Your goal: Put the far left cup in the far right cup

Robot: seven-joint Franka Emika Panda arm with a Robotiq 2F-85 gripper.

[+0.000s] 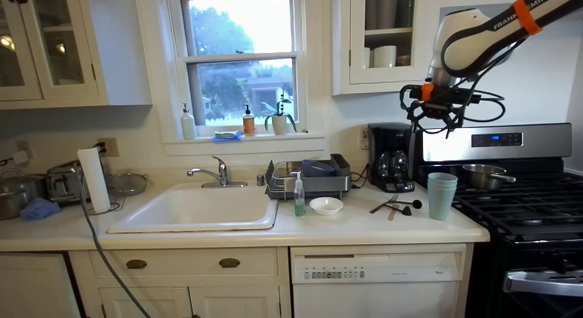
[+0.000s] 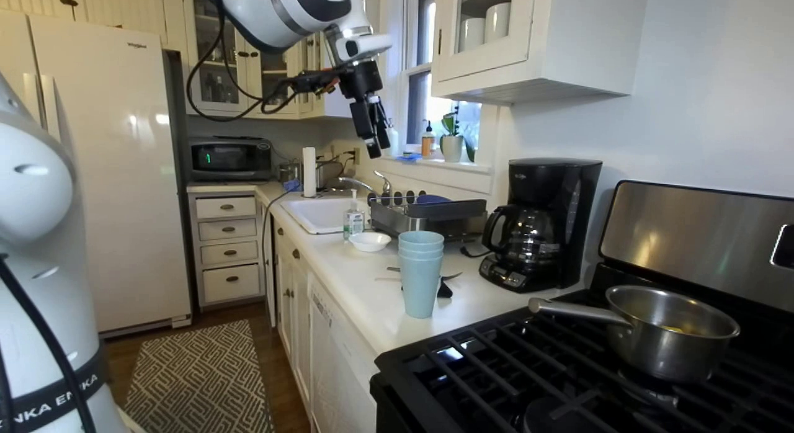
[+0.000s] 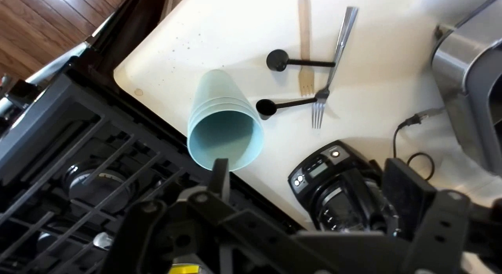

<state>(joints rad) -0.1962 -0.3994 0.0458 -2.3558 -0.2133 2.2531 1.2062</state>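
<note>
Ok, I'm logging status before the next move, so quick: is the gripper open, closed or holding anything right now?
Gripper: open, jaws wide apart, holding nothing.

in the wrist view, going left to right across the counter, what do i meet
Cup stack, tan fork, silver fork, plug, drying rack.
</note>
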